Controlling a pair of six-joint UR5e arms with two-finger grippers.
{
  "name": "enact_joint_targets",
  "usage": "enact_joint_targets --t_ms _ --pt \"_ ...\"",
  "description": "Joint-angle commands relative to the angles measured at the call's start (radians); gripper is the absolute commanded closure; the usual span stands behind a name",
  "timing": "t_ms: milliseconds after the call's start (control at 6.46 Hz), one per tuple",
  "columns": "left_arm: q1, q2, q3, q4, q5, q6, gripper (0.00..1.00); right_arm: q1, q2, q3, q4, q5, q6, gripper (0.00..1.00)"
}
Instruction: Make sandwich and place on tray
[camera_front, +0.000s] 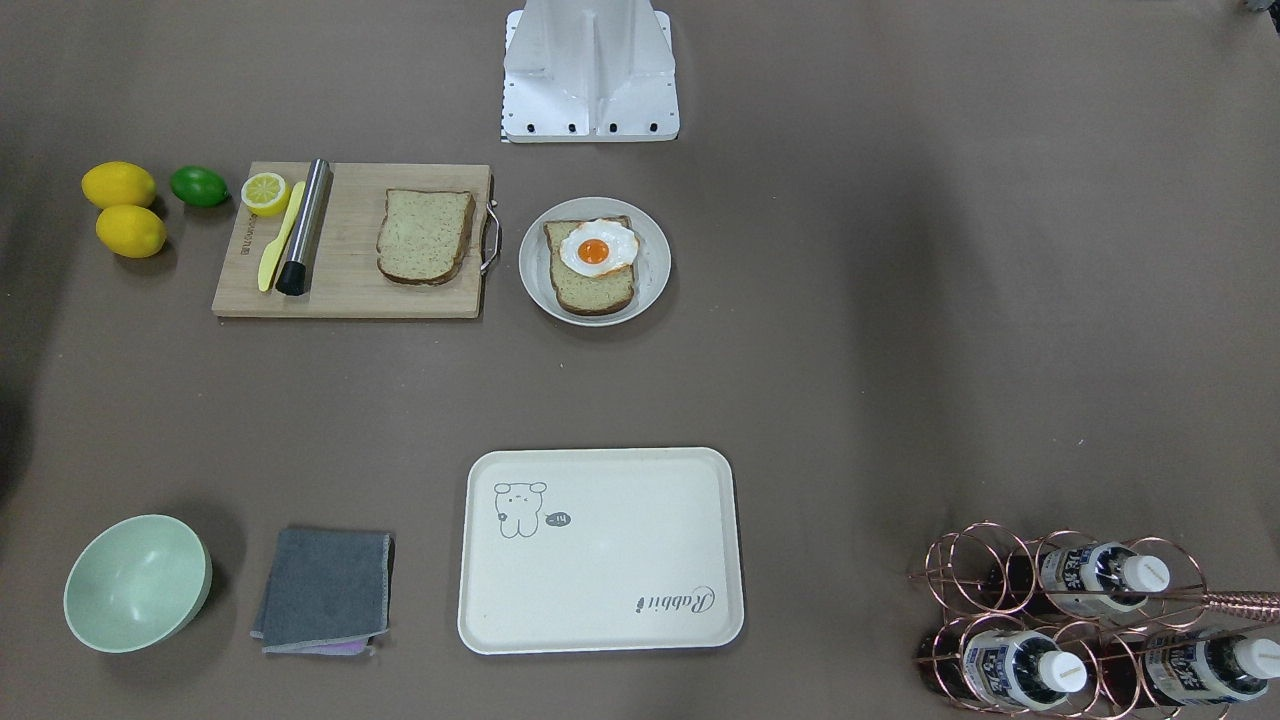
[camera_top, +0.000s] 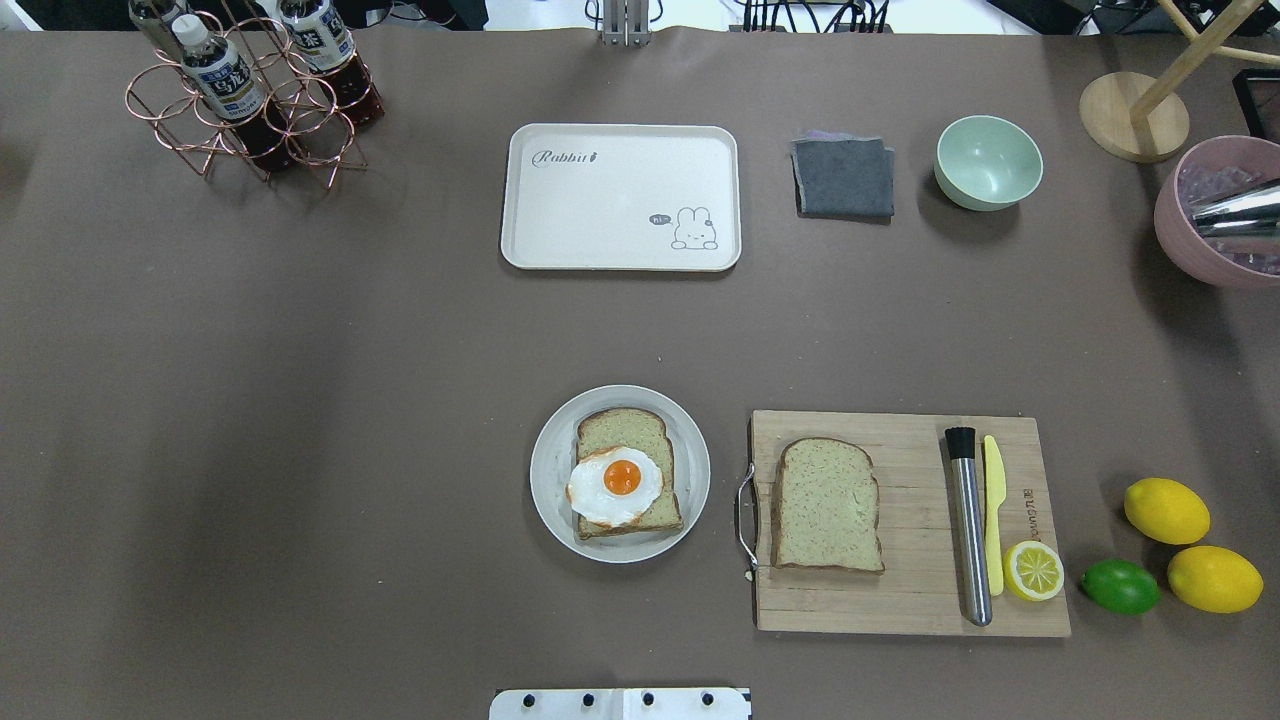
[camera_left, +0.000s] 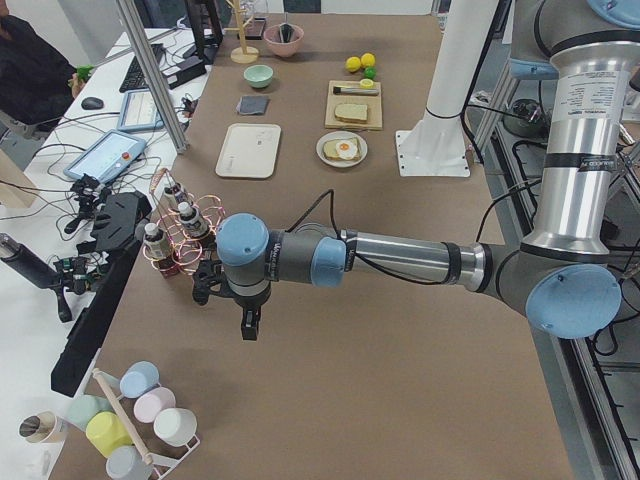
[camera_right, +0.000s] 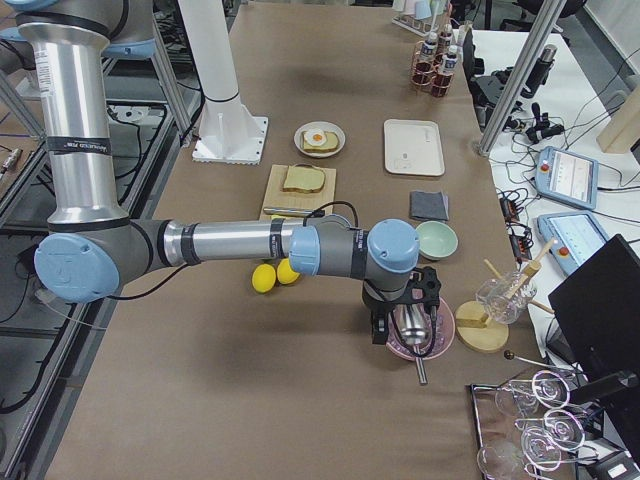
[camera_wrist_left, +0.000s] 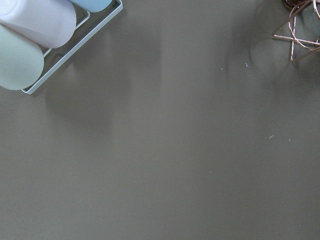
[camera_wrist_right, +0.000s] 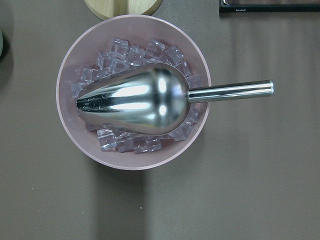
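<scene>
One bread slice (camera_top: 828, 505) lies on the wooden cutting board (camera_top: 910, 600). The other slice (camera_top: 622, 428) lies on the round white plate (camera_top: 548, 470) with the fried egg (camera_top: 615, 485) on top. The cream tray (camera_top: 600, 200) sits bare across the table from them. My left gripper (camera_left: 246, 322) hangs over bare table near the bottle rack, far from the food. My right gripper (camera_right: 404, 318) hangs over a pink bowl of ice, also far from the food. I cannot tell whether either is open or shut.
A copper rack of bottles (camera_top: 250, 95), a grey cloth (camera_top: 843, 178) and a green bowl (camera_top: 988, 162) flank the tray. The board holds a steel muddler (camera_top: 968, 525), yellow knife (camera_top: 992, 520) and lemon half (camera_top: 1033, 570). Lemons (camera_top: 1166, 510) and a lime (camera_top: 1120, 586) lie beside it. A steel scoop (camera_wrist_right: 135, 102) rests in the pink bowl (camera_wrist_right: 70, 70).
</scene>
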Motion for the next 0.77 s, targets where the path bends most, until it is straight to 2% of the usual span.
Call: enact_joint_targets --t_ms 0,619 --pt "0.0 0.001 0.0 0.0 0.0 0.0 0.02 0.001 -0.003 0.002 0.001 -0.001 -0.006 0.0" --pt "0.002 0.0 -0.001 -0.013 0.0 0.0 0.02 0.0 0.002 0.0 0.001 -0.002 0.0 0.0"
